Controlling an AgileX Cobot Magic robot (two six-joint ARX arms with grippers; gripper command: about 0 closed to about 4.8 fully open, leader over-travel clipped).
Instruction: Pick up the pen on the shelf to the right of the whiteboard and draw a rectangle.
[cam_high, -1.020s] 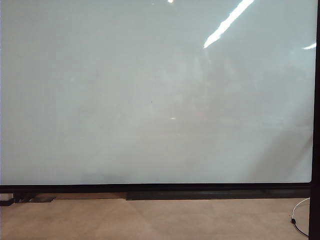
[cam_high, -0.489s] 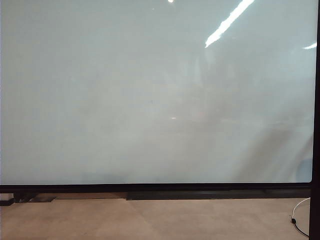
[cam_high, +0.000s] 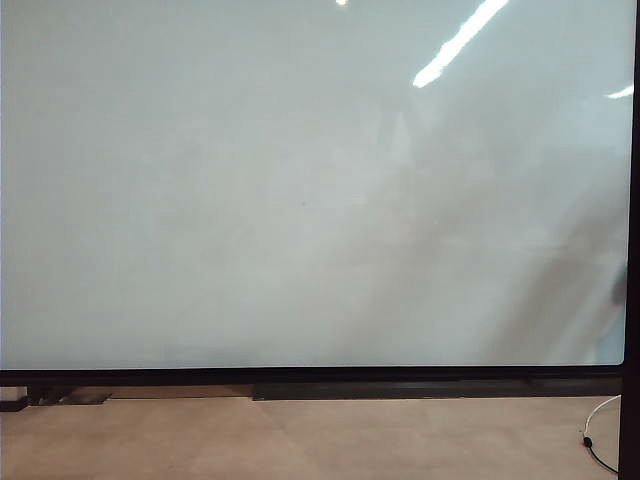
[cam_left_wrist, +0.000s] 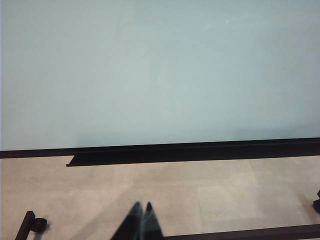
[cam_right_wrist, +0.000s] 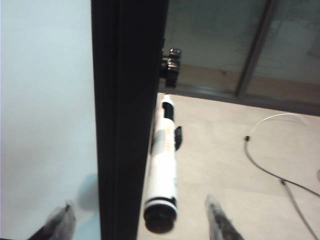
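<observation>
The whiteboard (cam_high: 300, 190) fills the exterior view, glossy white in a thin black frame; no rectangle shows on it. In the right wrist view the pen (cam_right_wrist: 163, 165), a white barrel with a black end, hangs beside the board's black side frame (cam_right_wrist: 127, 120) on a small black clip (cam_right_wrist: 177, 137). The shelf itself I cannot make out. My right gripper (cam_right_wrist: 139, 201) is open wide, with one finger in front of the board and the other past the pen, touching neither. My left gripper (cam_left_wrist: 141, 206) is shut and empty, low above the floor in front of the board.
A black tray rail (cam_left_wrist: 190, 152) runs under the board's bottom edge. A black knob (cam_right_wrist: 171, 62) sticks out of the side frame above the pen. A thin cable (cam_right_wrist: 272, 172) lies on the beige floor (cam_high: 300, 440) to the right.
In the exterior view only faint shadows and reflections near the board's right edge have shifted. Neither gripper shows there.
</observation>
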